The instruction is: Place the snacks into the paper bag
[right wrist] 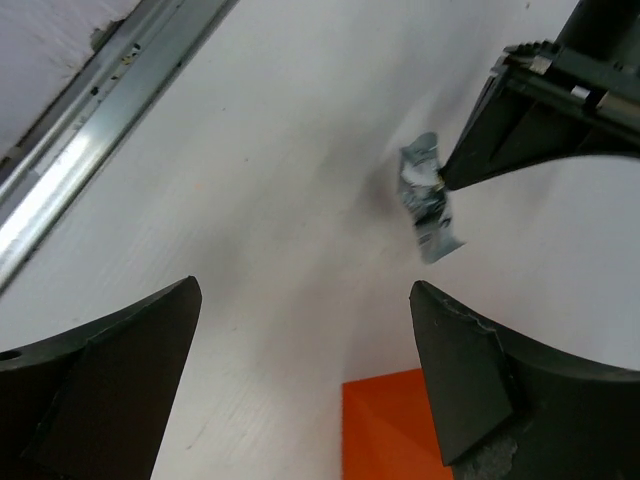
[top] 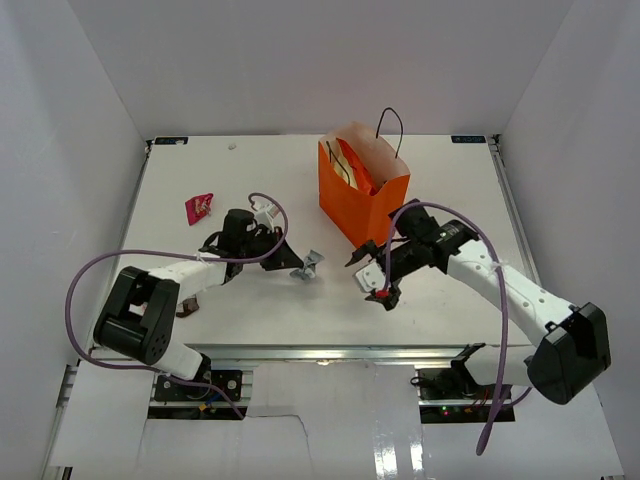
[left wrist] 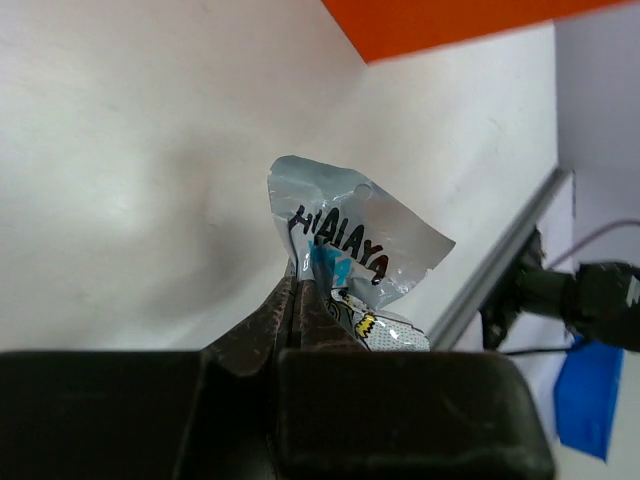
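Silver-grey crinkly wrapper (left wrist: 360,250), black and blue lettering on it, pinched tight in the left gripper (top: 297,268) mid-table (top: 270,170), near the orange paper bag (top: 360,205). Beside it the right gripper (top: 372,272) has its fingers spread wide, holding nothing.

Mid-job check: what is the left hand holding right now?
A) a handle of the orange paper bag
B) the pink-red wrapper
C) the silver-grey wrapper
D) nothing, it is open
C: in the left wrist view the left hand is pinched shut on the silver-grey wrapper, while the pink-red wrapper lies well away from it and the paper bag stands apart.
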Robot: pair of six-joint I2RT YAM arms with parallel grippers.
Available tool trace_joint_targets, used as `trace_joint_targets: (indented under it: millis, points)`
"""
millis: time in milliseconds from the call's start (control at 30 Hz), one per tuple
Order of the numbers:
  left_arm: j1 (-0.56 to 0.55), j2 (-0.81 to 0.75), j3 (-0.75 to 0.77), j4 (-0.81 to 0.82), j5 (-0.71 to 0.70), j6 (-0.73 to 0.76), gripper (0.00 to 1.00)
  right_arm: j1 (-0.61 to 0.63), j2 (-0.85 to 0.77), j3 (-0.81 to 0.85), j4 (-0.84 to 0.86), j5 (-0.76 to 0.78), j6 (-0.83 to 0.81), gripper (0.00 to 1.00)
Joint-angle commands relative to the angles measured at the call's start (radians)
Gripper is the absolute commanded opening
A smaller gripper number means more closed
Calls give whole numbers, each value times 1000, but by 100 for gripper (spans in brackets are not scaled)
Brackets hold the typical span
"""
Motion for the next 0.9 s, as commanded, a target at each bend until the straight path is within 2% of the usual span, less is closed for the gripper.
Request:
trace_joint_targets:
  millis: [0,200,500,633,667,733,867]
  points:
    - [-56,-73,-40,-4,138,-36,0,92,48,7,247,86,-54,91]
    - [-111,-156,-89,2,203,-85,0,260,169,19,406,198,52,91]
    - [-117,-203,-104,17,269,-117,0,326,235,12,440,273,108,83]
    - [-121,-203,-101,17,287,-122,0,343,267,16,475,318,154,69]
    - [-121,-207,-101,17,289,-123,0,345,270,26,479,325,175,59]
    - [-121,-216,-103,19,287,-129,0,346,272,32,483,330,183,46]
    - [-121,-228,-101,25,287,-146,0,345,267,29,476,345,183,31]
